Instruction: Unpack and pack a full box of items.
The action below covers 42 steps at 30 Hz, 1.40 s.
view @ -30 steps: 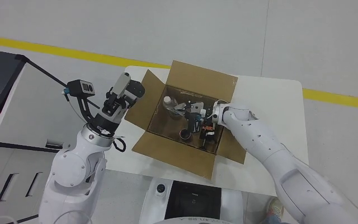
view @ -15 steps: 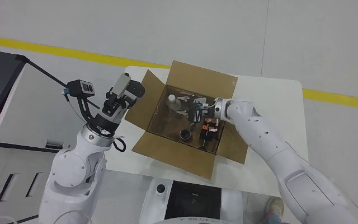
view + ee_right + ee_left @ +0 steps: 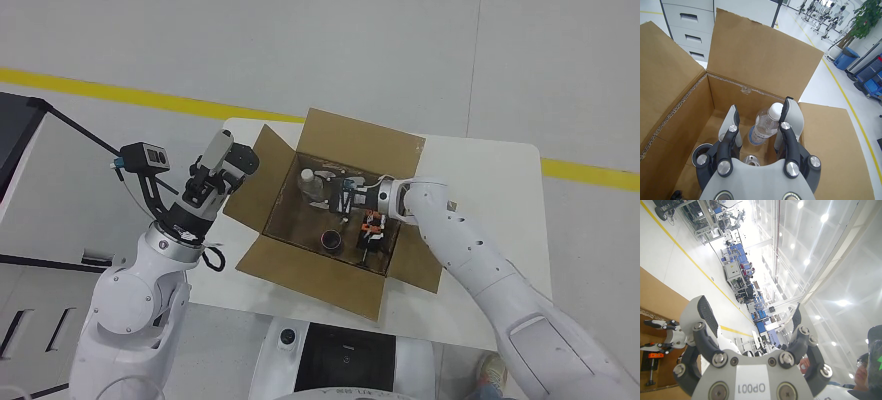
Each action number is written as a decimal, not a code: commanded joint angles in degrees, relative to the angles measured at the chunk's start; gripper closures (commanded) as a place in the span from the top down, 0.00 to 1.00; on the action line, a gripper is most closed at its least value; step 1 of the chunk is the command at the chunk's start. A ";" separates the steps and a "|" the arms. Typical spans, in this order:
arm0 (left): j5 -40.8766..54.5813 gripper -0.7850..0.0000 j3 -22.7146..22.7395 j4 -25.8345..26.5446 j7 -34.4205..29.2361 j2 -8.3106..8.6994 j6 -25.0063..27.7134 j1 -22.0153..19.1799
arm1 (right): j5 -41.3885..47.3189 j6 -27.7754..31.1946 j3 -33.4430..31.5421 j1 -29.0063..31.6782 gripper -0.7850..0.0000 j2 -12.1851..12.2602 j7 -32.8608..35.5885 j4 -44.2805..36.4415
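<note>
An open cardboard box (image 3: 300,260) stands on the white table (image 3: 490,190), flaps spread. Inside it, a clear water bottle with a white cap (image 3: 309,183) (image 3: 765,126) stands upright near the far left corner. A dark round cup (image 3: 330,239) (image 3: 700,154), a silver metal part (image 3: 751,160) and an orange-and-black tool (image 3: 370,232) (image 3: 654,359) lie on the box floor. My right gripper (image 3: 343,195) (image 3: 761,113) hangs open inside the box, just short of the bottle, with nothing between its fingers. My left gripper (image 3: 222,160) (image 3: 751,311) is raised open to the left of the box, holding nothing.
The box's left flap (image 3: 255,185) slopes toward the left arm. Bare table (image 3: 500,230) lies to the right of the box. A black bracket with a small camera (image 3: 145,155) is mounted on the left arm's wrist.
My right gripper has opened halfway and turned a little, staying in nearly the same place. The left arm has not moved.
</note>
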<state>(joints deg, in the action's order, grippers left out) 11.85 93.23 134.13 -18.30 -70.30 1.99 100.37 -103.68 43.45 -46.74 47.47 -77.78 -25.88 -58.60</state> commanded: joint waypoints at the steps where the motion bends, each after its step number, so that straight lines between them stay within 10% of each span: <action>1: 0.00 1.00 0.00 0.00 0.00 0.00 0.00 0.00 | 0.77 -0.13 0.27 0.80 0.87 -0.09 0.01 -0.55; 3: 0.00 1.00 0.00 0.00 0.00 0.00 0.00 0.00 | 2.32 -0.92 0.24 1.62 0.50 -0.24 1.19 -0.59; 15: 0.00 1.00 0.00 0.00 0.00 0.00 0.00 0.00 | 11.86 -8.77 -0.27 4.40 0.43 -1.79 19.82 -0.77; 18: 0.00 1.00 0.00 0.00 0.00 0.00 0.00 0.00 | 13.83 -7.87 0.00 5.16 0.50 -2.01 19.51 -2.08; 20: 0.00 1.00 0.00 0.00 0.00 0.00 0.00 0.00 | 14.52 -5.62 -0.27 5.07 1.00 -1.84 16.67 -2.08; 42: 0.00 1.00 0.00 0.00 0.00 0.00 0.00 0.00 | 14.52 -5.62 -0.27 5.07 1.00 -1.84 16.67 -2.08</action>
<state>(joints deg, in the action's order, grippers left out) 11.85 93.23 134.13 -18.30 -70.30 1.99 100.37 -89.16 37.82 -47.01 52.54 -79.63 -9.20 -60.68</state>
